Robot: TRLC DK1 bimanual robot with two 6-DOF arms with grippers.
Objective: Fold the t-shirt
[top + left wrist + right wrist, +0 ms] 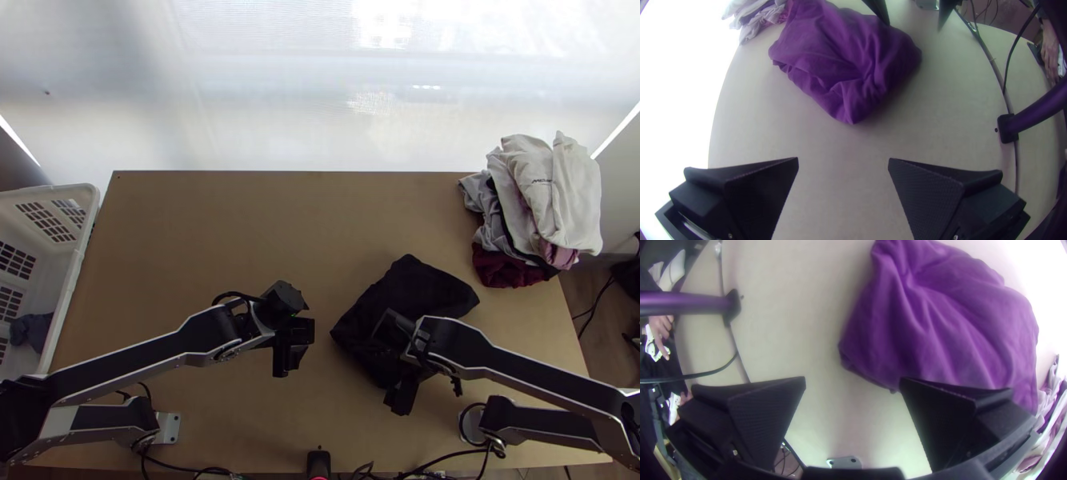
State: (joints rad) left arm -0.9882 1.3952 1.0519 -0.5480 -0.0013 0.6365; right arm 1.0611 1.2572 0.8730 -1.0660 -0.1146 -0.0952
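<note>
In the top view my left gripper (293, 346) stands over bare table, left of the t-shirt. The dark t-shirt (416, 290) lies bunched into a compact bundle right of the table's middle. My right gripper (395, 360) is over the bundle's near right part and hides some of it. In the left wrist view my left gripper (843, 162) is open with nothing between its fingers, and the t-shirt (840, 53), purple here, lies beyond. The right wrist view has my right gripper (852, 382) open, one finger overlapping the edge of the t-shirt (942, 324).
A pile of clothes (536, 200) lies at the table's far right corner. A white basket (78, 264) holding a dark cloth stands at the left edge. Cables (432, 460) run along the near edge. A person's hand (1049, 51) rests beyond that edge.
</note>
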